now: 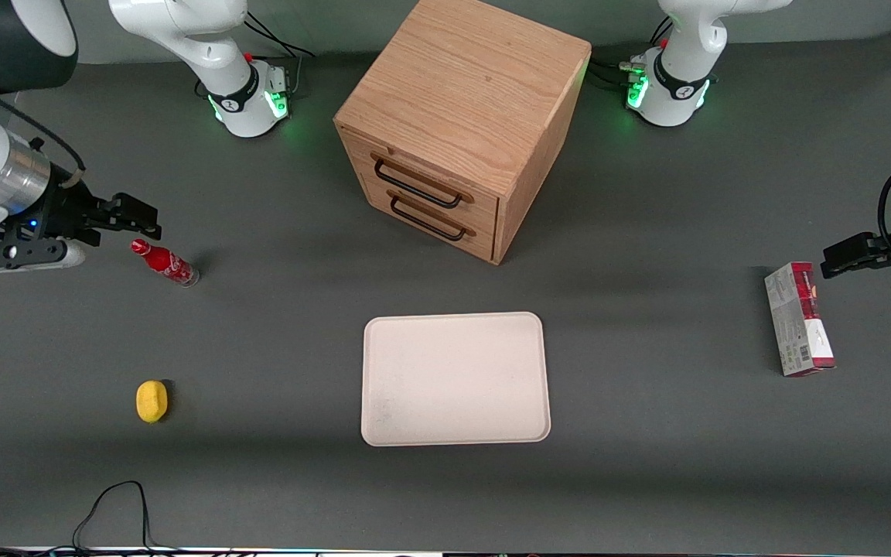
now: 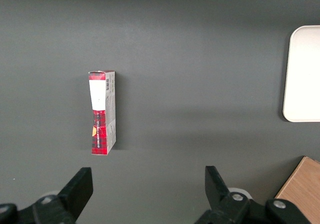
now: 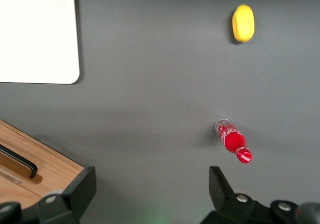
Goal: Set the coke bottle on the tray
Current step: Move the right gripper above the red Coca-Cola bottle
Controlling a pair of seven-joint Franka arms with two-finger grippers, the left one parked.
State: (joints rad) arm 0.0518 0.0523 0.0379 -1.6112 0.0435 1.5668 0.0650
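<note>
The coke bottle (image 1: 165, 264) (image 3: 233, 141), small and red with white lettering, stands upright on the grey table toward the working arm's end. My right gripper (image 1: 144, 218) (image 3: 151, 186) hovers open beside the bottle, a little farther from the front camera, with nothing between its fingers. The cream-white tray (image 1: 455, 378) (image 3: 37, 33) lies flat mid-table in front of the drawers, nearer the front camera than the bottle, with nothing on it. Its corner also shows in the left wrist view (image 2: 304, 73).
A wooden two-drawer cabinet (image 1: 457, 131) stands mid-table, farther from the front camera than the tray. A yellow lemon-like object (image 1: 151, 401) (image 3: 243, 23) lies nearer the camera than the bottle. A red-and-white carton (image 1: 799, 319) (image 2: 102, 112) lies toward the parked arm's end.
</note>
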